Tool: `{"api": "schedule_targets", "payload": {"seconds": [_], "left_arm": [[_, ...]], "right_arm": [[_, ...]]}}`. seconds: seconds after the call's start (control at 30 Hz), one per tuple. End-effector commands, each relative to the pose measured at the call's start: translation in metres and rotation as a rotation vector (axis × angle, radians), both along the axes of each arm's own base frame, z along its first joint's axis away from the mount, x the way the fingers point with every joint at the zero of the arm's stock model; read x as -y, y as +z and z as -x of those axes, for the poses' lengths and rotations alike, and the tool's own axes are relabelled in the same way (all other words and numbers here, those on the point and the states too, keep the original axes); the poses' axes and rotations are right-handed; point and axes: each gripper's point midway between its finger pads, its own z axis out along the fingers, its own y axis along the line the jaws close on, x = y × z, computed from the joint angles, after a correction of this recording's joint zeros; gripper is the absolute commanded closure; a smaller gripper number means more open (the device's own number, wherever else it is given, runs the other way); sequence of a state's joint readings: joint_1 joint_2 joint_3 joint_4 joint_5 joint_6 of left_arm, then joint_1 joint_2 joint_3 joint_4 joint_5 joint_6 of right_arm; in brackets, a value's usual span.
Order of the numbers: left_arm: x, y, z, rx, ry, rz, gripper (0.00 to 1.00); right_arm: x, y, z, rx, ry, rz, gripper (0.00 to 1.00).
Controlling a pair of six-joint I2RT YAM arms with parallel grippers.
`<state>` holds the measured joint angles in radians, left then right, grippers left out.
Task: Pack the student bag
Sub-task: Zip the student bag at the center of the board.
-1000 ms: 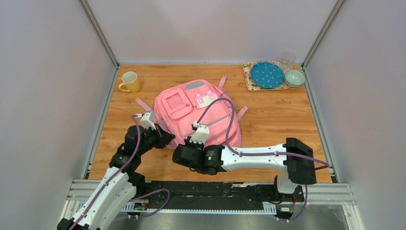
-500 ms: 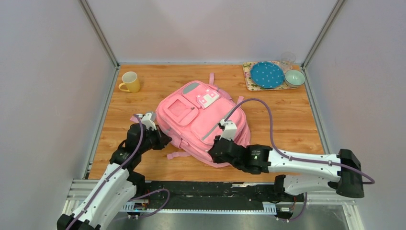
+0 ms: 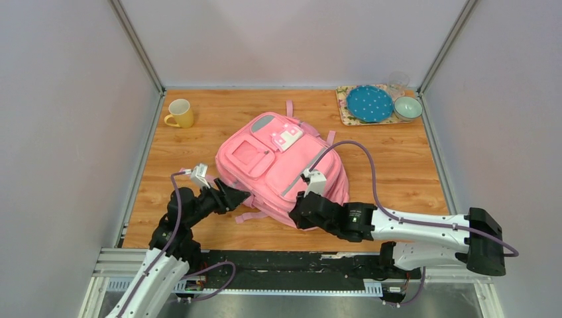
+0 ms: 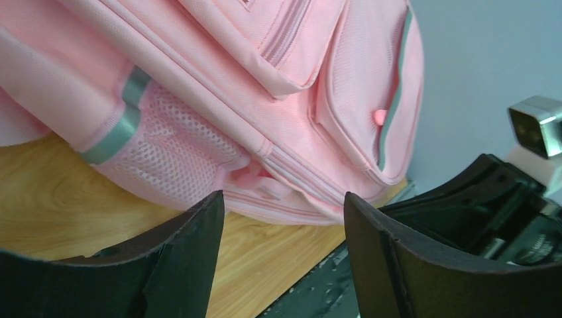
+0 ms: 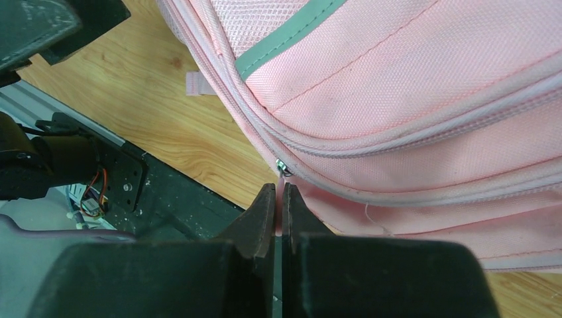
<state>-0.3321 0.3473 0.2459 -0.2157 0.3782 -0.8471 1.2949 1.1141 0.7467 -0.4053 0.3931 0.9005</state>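
The student bag (image 3: 278, 165), a pink backpack with grey strips, lies front pockets up in the middle of the wooden table. My right gripper (image 3: 296, 211) sits at its near edge, shut on the pink zipper pull (image 5: 283, 173) of the main zip; the right wrist view shows the tab pinched between the jaws (image 5: 281, 189). My left gripper (image 3: 242, 197) is at the bag's near left corner, open, with nothing between its fingers (image 4: 283, 197). The bag's mesh side pocket (image 4: 172, 156) lies just beyond them.
A yellow mug (image 3: 180, 113) stands at the back left. At the back right a tray (image 3: 344, 112) holds a blue dotted plate (image 3: 370, 104), a bowl (image 3: 407, 107) and a glass (image 3: 398, 81). A loose pink strap (image 3: 246, 216) lies near the front edge.
The right arm swung to the right, holding the zip pull, and the bag turned and shifted. The left gripper let go, opened and stayed at the bag's near left corner.
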Motion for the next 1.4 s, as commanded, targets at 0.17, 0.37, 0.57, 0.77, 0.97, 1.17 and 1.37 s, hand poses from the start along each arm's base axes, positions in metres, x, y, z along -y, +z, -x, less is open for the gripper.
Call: {"api": "schedule_targets", "payload": {"seconds": [0.17,0.37,0.57,0.77,0.97,1.17,1.37], "left_arm": [[0.014,0.015,0.005,-0.044,0.015,0.182,0.25],[0.033,0.006,0.000,-0.044,-0.003,0.092,0.23],[0.038,0.001,-0.015,-0.023,0.053,0.029,0.23],[0.038,0.013,-0.029,0.017,0.092,0.036,0.23],[0.045,0.014,-0.037,0.005,0.088,0.018,0.22],[0.041,0.005,-0.045,-0.015,0.112,-0.067,0.84],[0.017,0.001,-0.053,-0.016,0.193,-0.213,1.00]], "right_arm": [[-0.021,0.016,0.004,-0.011,0.041,-0.083,1.00],[-0.022,0.023,0.005,-0.010,0.039,-0.106,1.00],[-0.020,0.025,0.007,-0.011,0.053,-0.113,1.00],[-0.016,0.025,0.011,-0.010,0.070,-0.111,1.00],[-0.017,0.026,0.012,-0.004,0.094,-0.110,1.00],[-0.017,0.021,0.014,-0.002,0.118,-0.081,1.00],[-0.004,0.005,0.008,0.017,0.111,0.043,1.00]]}}
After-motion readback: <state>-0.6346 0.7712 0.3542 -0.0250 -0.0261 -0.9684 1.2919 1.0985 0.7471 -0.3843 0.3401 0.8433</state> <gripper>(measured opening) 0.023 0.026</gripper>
